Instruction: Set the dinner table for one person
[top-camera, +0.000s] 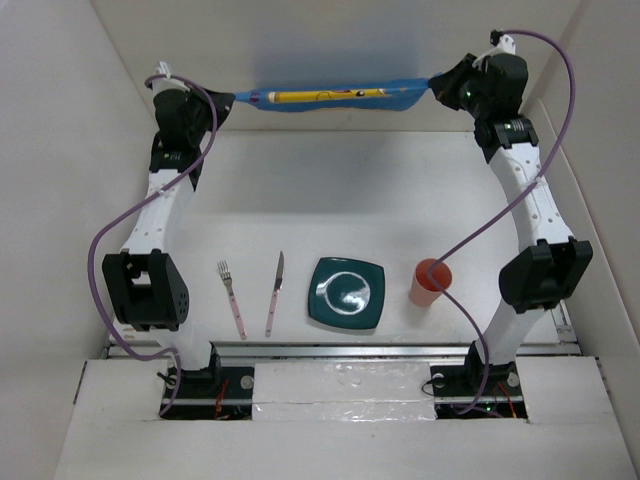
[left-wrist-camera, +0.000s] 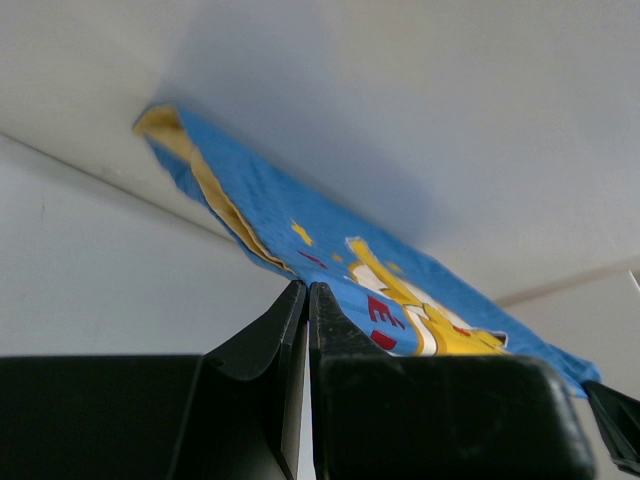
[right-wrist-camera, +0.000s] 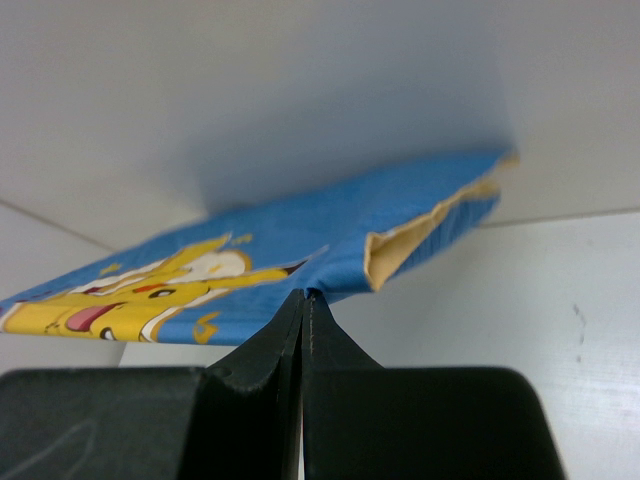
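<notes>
The blue cloth placemat (top-camera: 330, 96) with a yellow cartoon print hangs stretched in the air at the far side of the white dinner table (top-camera: 330, 190). My left gripper (top-camera: 228, 100) is shut on its left end and my right gripper (top-camera: 437, 86) is shut on its right end. In the left wrist view the placemat (left-wrist-camera: 330, 240) runs away from my pinched fingertips (left-wrist-camera: 306, 288). In the right wrist view the placemat (right-wrist-camera: 300, 240) leaves my closed fingertips (right-wrist-camera: 303, 294), with a yellow underside folded at its far corner.
Near the front edge lie a pink-handled fork (top-camera: 232, 296), a pink-handled knife (top-camera: 274, 292), a dark green square plate (top-camera: 346, 293) and an orange cup (top-camera: 430, 281). A metal rail (top-camera: 340, 350) runs along the near edge. White walls enclose the table.
</notes>
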